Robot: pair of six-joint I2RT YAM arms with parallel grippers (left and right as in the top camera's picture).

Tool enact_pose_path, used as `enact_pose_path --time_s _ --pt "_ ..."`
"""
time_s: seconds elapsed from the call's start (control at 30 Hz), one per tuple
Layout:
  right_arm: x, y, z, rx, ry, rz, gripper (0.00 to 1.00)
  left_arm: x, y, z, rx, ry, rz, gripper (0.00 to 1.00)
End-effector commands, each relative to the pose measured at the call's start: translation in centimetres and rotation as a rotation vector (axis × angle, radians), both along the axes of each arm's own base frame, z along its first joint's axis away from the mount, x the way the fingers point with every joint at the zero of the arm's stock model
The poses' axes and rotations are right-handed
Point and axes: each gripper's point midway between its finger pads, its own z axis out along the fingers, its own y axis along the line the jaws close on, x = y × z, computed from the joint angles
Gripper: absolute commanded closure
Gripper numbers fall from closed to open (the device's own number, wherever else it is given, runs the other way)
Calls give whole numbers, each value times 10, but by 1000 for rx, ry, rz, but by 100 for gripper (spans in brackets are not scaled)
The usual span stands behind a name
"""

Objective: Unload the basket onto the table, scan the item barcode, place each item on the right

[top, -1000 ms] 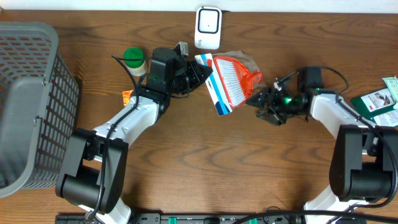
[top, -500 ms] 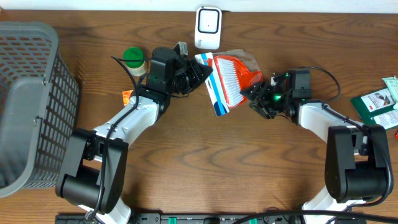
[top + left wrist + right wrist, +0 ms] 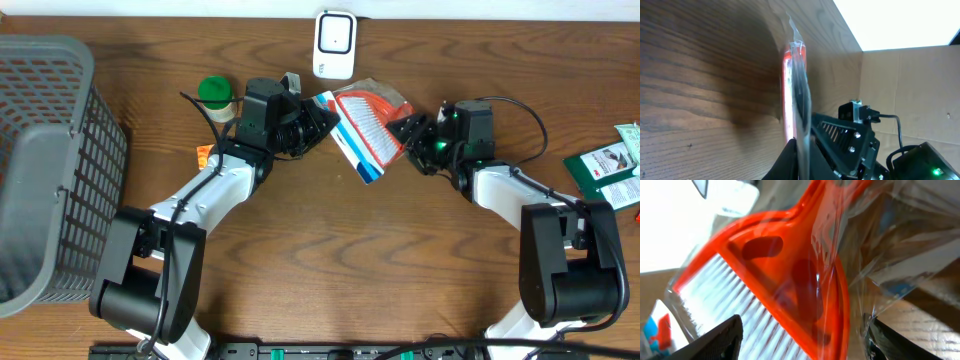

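At nine o'clock on the table [image 3: 300, 260] a grey basket [image 3: 60, 160] is seen, untouched. Toward eleven, the left gripper [image 3: 322, 120] is clamped tight on one edge of the bagged orange brush [image 3: 368, 128], which is held near the white scanner [image 3: 335, 44] at twelve. At one o'clock the right gripper [image 3: 408, 135] is spread wide with nothing gripped, the wrapper just ahead. Were only loose film to be caught, the bag could be twisted from the thin left pinch and its barcode turned away.
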Motion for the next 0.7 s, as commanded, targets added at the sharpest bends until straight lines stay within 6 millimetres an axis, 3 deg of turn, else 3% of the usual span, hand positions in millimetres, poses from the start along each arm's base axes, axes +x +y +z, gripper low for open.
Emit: enact_pose_path --time_s 0.0,0.17,0.43,0.67 --pt "1 4 2 15 3 -13 29 0 -9 28 -24 -60 -23 93" --pt "3 7 6 56 13 -30 39 -4 -12 25 -13 -54 -36 93" --pt "2 12 11 157 81 -75 30 -8 -11 17 5 -19 -39 93" --pt "-11 23 12 219 145 -27 29 -8 -11 17 6 -21 -38 93"
